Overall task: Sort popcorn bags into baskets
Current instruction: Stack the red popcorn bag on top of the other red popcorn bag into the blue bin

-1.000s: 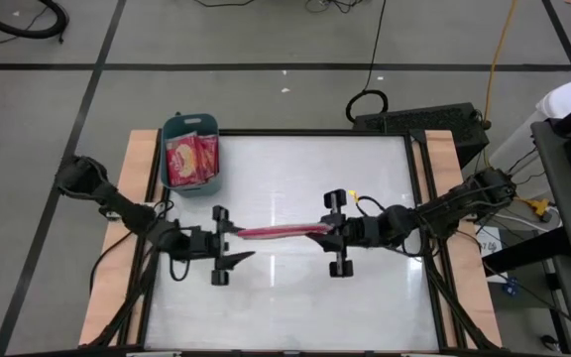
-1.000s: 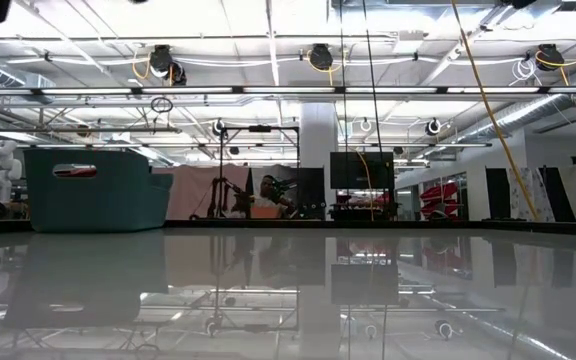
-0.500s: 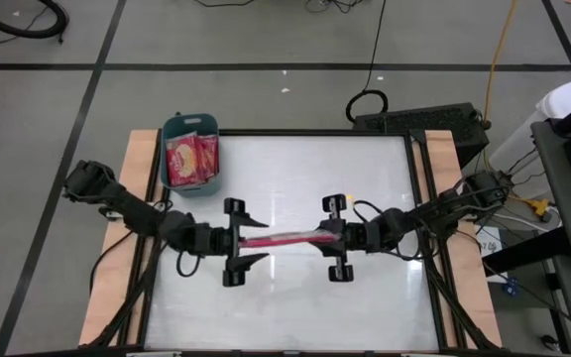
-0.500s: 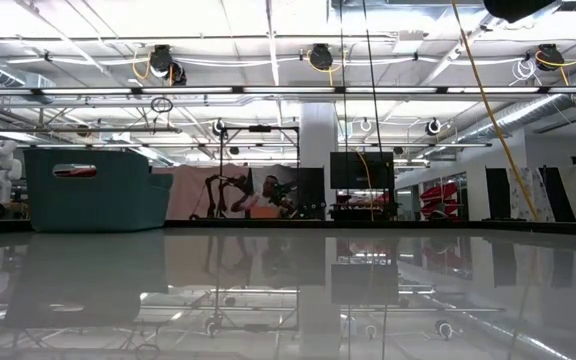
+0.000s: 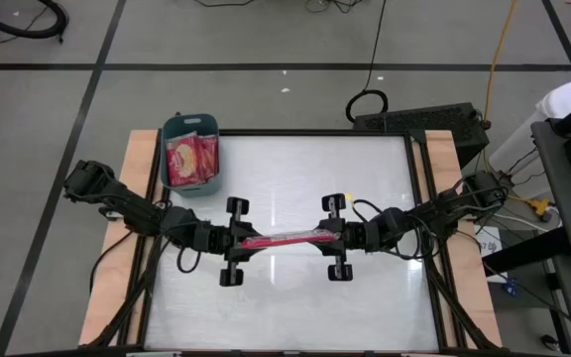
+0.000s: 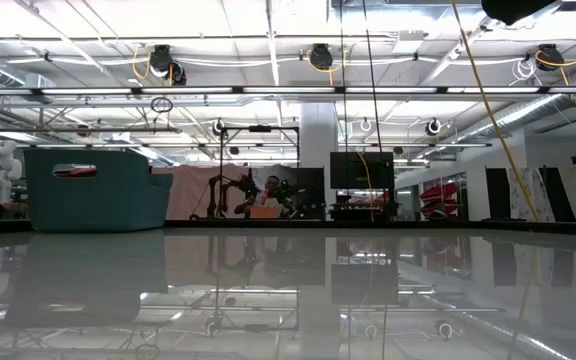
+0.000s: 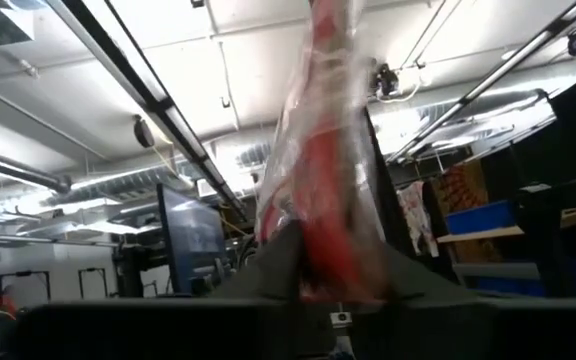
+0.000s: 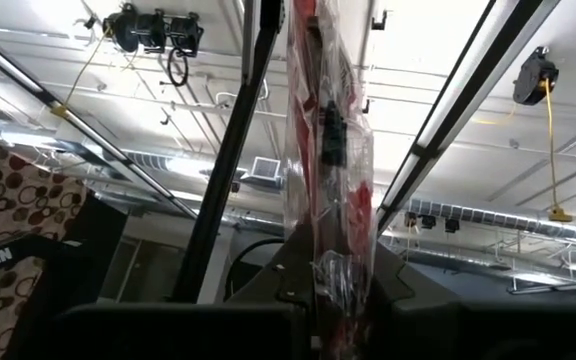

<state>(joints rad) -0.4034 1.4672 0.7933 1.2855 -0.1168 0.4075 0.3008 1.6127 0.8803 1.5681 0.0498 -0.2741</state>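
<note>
Sitting at table's [image 5: 385, 297] far-left corner, teal basket [image 5: 190, 152] w/ popcorn bags [image 5: 192, 159] inside. Nearer than basket, mid-table: left gripper [image 5: 236, 242] & right gripper [image 5: 331, 236] both clenched on opposite ends of one red bag [image 5: 284, 239], held edge-on betw. them.

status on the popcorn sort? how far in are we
Done: the teal basket at the table's far left corner already holds popcorn bags; at least two show in it. In hand: one red bag is held edge-on over the table's middle between the left gripper and the right gripper, both closed on its ends, mid-handover. Left: carrying that bag to the basket. No other loose bags show on the table.
</note>
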